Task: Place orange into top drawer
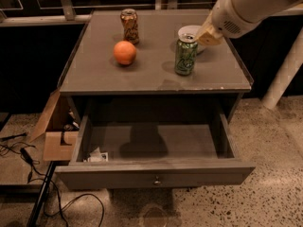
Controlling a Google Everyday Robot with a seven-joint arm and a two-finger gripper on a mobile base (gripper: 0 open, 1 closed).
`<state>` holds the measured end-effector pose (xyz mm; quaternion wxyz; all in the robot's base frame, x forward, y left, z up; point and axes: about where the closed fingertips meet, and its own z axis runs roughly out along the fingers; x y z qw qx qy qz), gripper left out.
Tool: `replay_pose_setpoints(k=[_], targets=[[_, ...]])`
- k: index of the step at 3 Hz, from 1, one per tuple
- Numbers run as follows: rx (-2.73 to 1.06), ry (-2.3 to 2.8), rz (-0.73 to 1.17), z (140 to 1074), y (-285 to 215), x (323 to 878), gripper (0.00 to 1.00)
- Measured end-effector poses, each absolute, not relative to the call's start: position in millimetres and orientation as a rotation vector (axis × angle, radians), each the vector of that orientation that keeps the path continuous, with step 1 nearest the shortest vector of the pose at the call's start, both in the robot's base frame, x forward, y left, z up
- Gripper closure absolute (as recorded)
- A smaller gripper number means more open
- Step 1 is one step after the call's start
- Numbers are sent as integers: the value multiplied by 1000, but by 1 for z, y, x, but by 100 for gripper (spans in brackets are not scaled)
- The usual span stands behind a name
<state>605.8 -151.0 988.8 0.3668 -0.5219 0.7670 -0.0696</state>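
Orange and round, the orange (125, 52) lies on the desk (94, 74), well apart from the gripper (209, 34) beside the green can (185, 56); whether the gripper is open cannot be told. Crossing over, the arm may topple the can, or push the orange so that it rolls past the open top drawer (118, 178).

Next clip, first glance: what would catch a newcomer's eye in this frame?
The orange sits bright on the left of the cabinet top, in front of a brown can. Below it, the top drawer stands pulled wide open. From the upper right a bulky white arm reaches in, its pincer hanging by the white bowl behind the green can.
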Motion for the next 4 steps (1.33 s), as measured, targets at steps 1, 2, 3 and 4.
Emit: replay_pose_setpoints(k=[1, 2, 3, 4], targets=[[-1289, 1889, -148, 990, -117, 649, 100], [-1278, 1873, -147, 992, -113, 655, 100], [-1269, 1877, -140, 987, -109, 656, 100], [-1268, 1868, -83, 977, -89, 660, 100]])
